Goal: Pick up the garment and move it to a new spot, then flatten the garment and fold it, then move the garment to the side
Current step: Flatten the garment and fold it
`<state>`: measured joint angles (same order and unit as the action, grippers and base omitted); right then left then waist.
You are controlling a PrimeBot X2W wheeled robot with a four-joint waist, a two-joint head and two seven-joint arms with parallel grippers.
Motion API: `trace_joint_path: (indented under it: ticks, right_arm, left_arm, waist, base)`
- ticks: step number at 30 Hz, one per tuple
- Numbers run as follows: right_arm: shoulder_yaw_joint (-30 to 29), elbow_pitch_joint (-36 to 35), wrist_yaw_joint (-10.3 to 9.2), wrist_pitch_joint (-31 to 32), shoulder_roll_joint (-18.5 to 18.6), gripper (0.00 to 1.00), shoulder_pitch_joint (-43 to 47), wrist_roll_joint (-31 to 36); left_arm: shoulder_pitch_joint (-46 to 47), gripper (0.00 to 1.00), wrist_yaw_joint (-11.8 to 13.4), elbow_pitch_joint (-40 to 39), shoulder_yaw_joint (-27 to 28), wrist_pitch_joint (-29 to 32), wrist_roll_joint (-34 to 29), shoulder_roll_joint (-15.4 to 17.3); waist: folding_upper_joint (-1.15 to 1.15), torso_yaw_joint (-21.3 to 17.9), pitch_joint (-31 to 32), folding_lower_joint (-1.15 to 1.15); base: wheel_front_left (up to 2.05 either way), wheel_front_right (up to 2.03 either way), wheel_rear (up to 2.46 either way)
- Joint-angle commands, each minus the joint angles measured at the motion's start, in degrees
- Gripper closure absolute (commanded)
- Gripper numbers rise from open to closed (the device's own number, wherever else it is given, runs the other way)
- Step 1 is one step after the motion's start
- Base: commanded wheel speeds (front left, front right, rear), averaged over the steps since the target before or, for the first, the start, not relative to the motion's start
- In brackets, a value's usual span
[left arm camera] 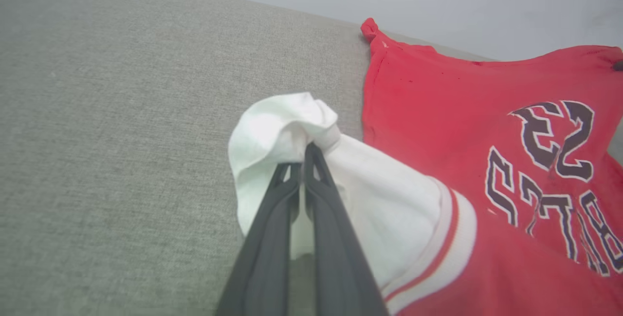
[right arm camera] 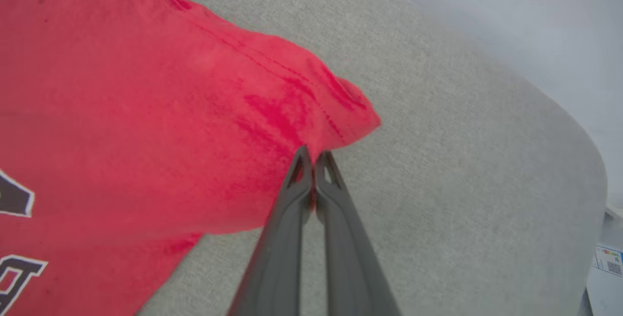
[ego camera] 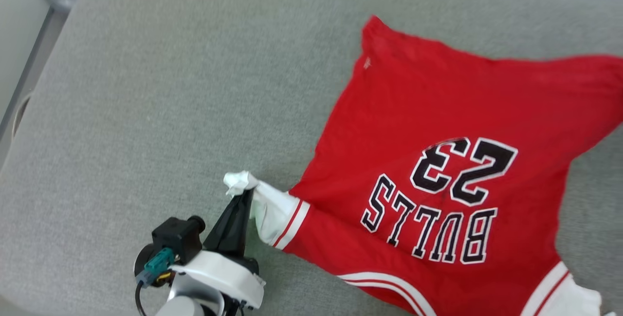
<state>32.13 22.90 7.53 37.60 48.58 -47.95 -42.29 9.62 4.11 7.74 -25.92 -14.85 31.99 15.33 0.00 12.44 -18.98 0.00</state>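
Two pincers, both clamped onto the same shirt (ego camera: pixel 438 126). It's the red jersey with the black "BULLS 23" print (ego camera: pixel 438 204), lying print-side up on the grey fabric-topped counter (ego camera: pixel 146 87). From the head camera the print reads upside down.

Left of the print, the left pincer (ego camera: pixel 247 193) has its dark fingers pressed tight together on the bunched-up end of the white sleeve (ego camera: pixel 272 209). That sleeve is pulled out away from the print, with its red-and-white striped cuff band just beside the red body. In the left wrist view the white cloth balls up around that pincer's tips (left arm camera: pixel 306 148).

The right pincer (right arm camera: pixel 314 153) shows in its own wrist view, squeezed shut on a red corner of the hem (right arm camera: pixel 340 106). That's the edge furthest from the print, and the fabric puckers into folds around the tips.

The other white sleeve (ego camera: pixel 579 301) sits on the print's right, down at the frame's bottom edge. White striped trim (ego camera: pixel 384 282) curves just below the lettering.
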Motion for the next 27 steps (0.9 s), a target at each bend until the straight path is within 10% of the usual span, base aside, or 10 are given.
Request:
trace_joint_path:
  ticks: [1, 12, 27]
  right_arm:
    - [0.2, -1.5, -0.08, -1.5, 2.0, 1.00, 3.3, -1.2]
    - [-5.6, -7.1, -0.08, -9.1, 7.2, 1.00, 26.6, -7.3]
    - [-16.0, -8.3, -0.08, -8.3, -2.2, 1.00, 58.4, -7.8]
  left_arm:
    - [-1.4, 1.00, 0.5, -0.2, 0.0, 0.3, 0.4, 0.5]
    - [-7.0, 1.00, 2.5, -1.5, 1.0, 1.4, 1.5, 2.6]
    - [-9.6, 1.00, 3.8, -2.7, 0.8, 2.4, 2.0, 4.0]
  waist:
    - [0.00, -2.1, 3.5, 0.00]
    - [0.00, -6.7, 9.7, 0.00]
    - [0.00, -8.1, 12.4, 0.00]
  base:
    - [0.00, 0.00, 0.00]
    - [0.00, 0.00, 0.00]
    - [0.00, 0.00, 0.00]
